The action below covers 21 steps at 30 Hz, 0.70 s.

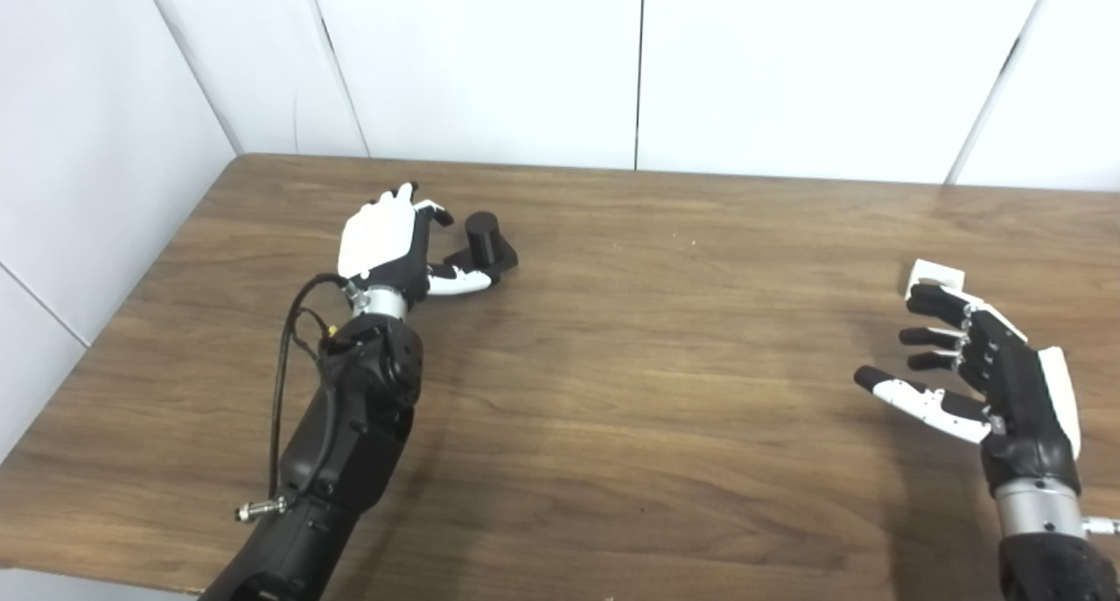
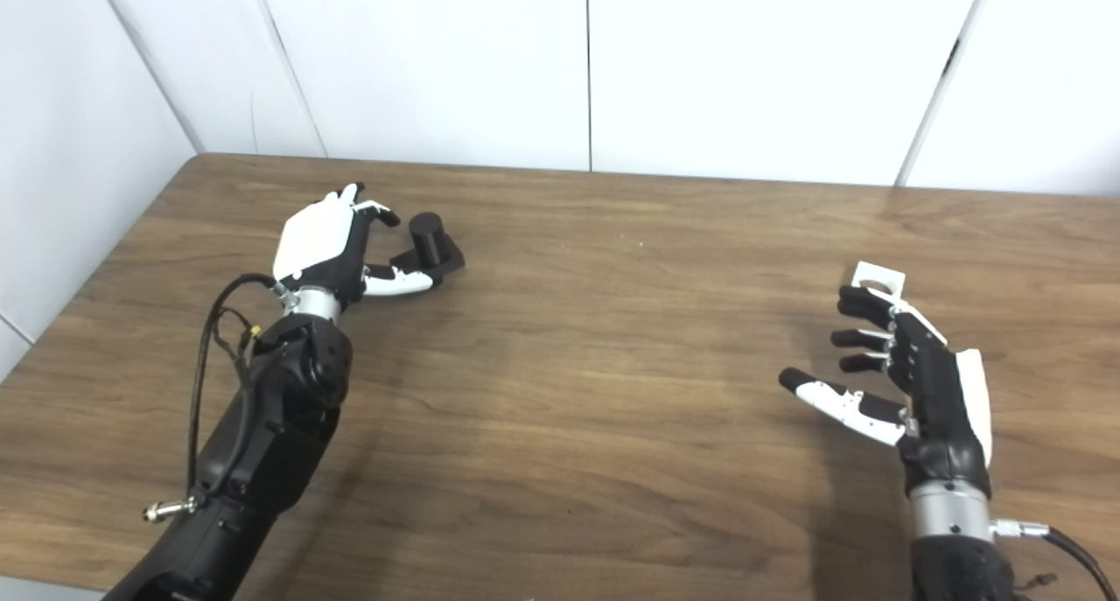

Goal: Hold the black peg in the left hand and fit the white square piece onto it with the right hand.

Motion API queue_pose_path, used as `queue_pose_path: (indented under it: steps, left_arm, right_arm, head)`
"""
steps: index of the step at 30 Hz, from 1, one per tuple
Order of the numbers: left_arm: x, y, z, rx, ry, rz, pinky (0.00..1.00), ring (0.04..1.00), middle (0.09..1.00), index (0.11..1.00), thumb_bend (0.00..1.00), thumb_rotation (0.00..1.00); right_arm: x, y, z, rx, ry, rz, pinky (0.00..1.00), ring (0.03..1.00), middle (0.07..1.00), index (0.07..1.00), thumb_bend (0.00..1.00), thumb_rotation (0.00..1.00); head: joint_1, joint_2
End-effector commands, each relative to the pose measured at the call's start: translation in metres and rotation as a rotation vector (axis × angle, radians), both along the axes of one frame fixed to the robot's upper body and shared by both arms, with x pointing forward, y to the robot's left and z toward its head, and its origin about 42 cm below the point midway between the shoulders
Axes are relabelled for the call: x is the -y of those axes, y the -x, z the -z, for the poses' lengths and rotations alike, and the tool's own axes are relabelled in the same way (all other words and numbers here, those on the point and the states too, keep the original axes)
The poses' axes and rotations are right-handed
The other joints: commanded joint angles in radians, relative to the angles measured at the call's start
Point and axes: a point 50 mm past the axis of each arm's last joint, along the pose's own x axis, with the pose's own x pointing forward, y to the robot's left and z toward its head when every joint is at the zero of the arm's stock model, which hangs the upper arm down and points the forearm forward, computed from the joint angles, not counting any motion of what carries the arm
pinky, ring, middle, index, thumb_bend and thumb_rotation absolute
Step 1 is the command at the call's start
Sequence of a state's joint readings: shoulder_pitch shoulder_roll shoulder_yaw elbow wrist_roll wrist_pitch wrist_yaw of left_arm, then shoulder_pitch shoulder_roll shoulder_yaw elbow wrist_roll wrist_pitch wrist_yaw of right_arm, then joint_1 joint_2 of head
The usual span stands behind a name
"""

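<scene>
Already at far left, the left hand (image 1: 389, 247) cups around the black peg (image 1: 484, 242) standing on the wooden table (image 1: 656, 365), fingers spread, not yet clamped. Far right, the right hand (image 1: 980, 373) hovers splayed just before the white square piece (image 2: 878, 280). Risk: a curling thumb may topple the peg, and advancing fingertips could shove the piece away.

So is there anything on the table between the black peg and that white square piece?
No. Between the black peg and the white square piece there is only bare wooden table, plain in both eye views.
</scene>
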State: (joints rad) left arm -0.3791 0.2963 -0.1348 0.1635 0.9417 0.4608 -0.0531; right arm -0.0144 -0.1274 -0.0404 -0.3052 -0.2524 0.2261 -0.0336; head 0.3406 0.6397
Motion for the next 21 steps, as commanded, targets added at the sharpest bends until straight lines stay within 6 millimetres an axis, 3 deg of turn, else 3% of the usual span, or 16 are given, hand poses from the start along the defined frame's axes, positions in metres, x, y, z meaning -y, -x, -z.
queue_pose_path:
  steps: [1,13,21]
  left_arm:
    - [-0.003,-0.012,-0.019,0.066,-0.030,0.010,1.00,1.000,1.000,0.708,0.90,0.42]
    - [0.001,-0.017,0.005,0.047,-0.008,0.021,1.00,1.000,0.987,0.667,0.83,0.37]
    - [-0.004,-0.022,0.013,0.048,0.031,0.023,1.00,1.000,0.929,0.583,0.78,0.29]
  right_arm:
    - [-0.005,-0.003,-0.018,0.095,0.005,-0.010,0.54,0.651,0.750,0.735,0.66,0.00]
    - [-0.004,-0.003,-0.018,0.106,0.013,-0.007,0.53,0.646,0.751,0.730,0.66,0.00]
    - [-0.003,-0.002,-0.016,0.103,0.020,-0.009,0.54,0.651,0.753,0.735,0.66,0.00]
  head:
    - [0.000,0.000]
    - [-0.003,0.003]
    - [-0.006,0.009]
